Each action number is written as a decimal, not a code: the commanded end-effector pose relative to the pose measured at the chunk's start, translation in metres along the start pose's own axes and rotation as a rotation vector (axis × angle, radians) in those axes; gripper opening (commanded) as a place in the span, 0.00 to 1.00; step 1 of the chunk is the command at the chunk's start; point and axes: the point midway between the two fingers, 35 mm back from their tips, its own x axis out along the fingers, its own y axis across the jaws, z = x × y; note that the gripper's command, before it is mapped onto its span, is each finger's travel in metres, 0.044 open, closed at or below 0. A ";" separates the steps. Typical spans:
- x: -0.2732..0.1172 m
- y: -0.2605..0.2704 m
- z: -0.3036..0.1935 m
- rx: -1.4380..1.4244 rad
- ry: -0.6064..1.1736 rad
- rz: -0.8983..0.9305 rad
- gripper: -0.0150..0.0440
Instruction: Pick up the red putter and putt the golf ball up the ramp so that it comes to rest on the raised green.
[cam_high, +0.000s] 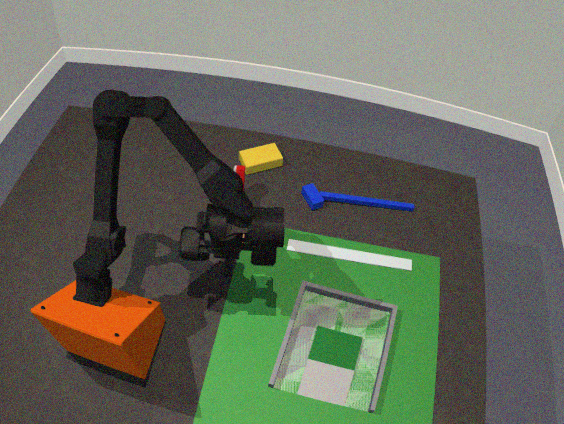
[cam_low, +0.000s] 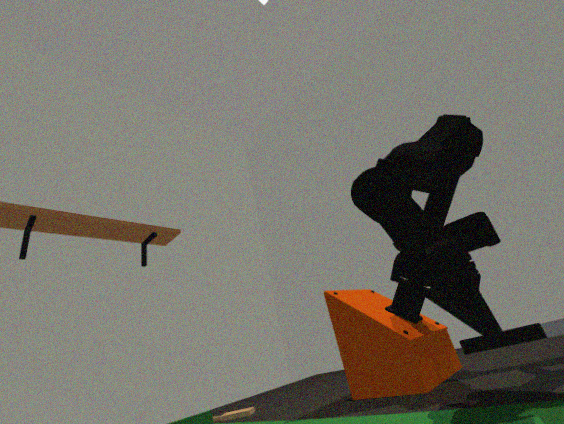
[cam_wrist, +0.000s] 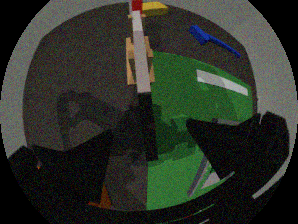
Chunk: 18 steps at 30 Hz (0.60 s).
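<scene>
Orange and shaped like a slanted box, the robot's base (cam_high: 95, 312) (cam_low: 400, 360) (cam_wrist: 105, 197) sits beside the big flat green mat (cam_high: 250, 360) (cam_low: 350, 419) (cam_wrist: 165, 185). On the mat is a low grey frame (cam_high: 288, 335) (cam_wrist: 200, 177) with walls on three sides. Inside it, a pale flat piece (cam_high: 327, 382) touches a dark green square (cam_high: 336, 346), which is a bit farther back.

From the base, the black jointed arm (cam_high: 107, 170) (cam_low: 440, 210) goes up, bends over and comes down near the mat's left edge. Its black gripper (cam_high: 227, 247) (cam_low: 492, 330) (cam_wrist: 150, 128) is let go wide, with nothing in its fingers. It points down over the black handle end of the red-headed putter (cam_high: 240, 175) (cam_wrist: 141, 60). The putter's long white stick lies across a small tan wooden stand (cam_wrist: 130, 75), just off the mat's left edge, with its red head past the mat's far edge.

A long white strip (cam_high: 350, 255) (cam_wrist: 222, 82) lies on the mat, near its far edge. Past that edge is a blue putter (cam_high: 365, 201) (cam_wrist: 222, 45). Farther from the mat is a yellow block (cam_high: 261, 157) (cam_wrist: 155, 8), right by the red head.
</scene>
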 end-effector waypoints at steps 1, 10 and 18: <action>0.011 0.002 -0.004 0.010 -0.001 0.006 1.00; 0.018 0.002 -0.006 0.010 -0.001 0.006 1.00; 0.031 0.002 -0.009 0.010 -0.002 0.006 1.00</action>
